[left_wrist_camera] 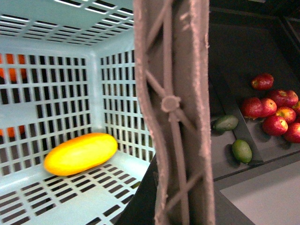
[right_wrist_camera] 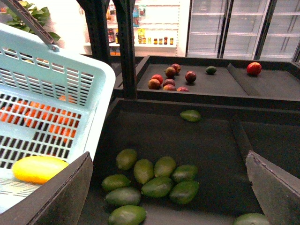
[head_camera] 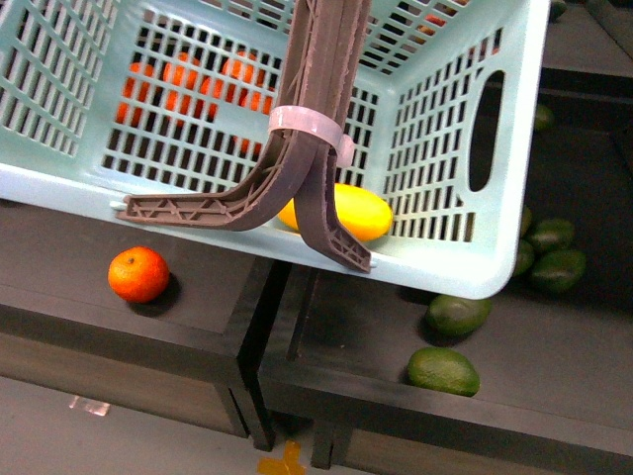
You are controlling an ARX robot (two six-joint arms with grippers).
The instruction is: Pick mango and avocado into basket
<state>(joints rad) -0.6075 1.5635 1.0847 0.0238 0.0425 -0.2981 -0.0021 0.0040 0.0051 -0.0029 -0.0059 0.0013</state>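
Mango (head_camera: 348, 211), yellow, one: lying on its side on the slotted floor of the teal basket (head_camera: 59, 186), close to a corner. Basket: tilted over the dark display bins, its brown handles (head_camera: 321, 89) raised together and bound by a whitish zip tie (head_camera: 300, 126). Avocados (right_wrist_camera: 154, 180), green, several: loose in the bin beside the basket, all outside it. Right gripper (right_wrist_camera: 168, 157): fingers spread wide over the avocado heap, holding nothing. Left gripper: closed on the basket's brown handles, holding it up. Orange (head_camera: 138, 273), one: on the neighbouring surface.

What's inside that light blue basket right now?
One yellow mango lies on the basket floor. No avocado shows inside. The brown handles cover part of the floor, so that patch is unseen.
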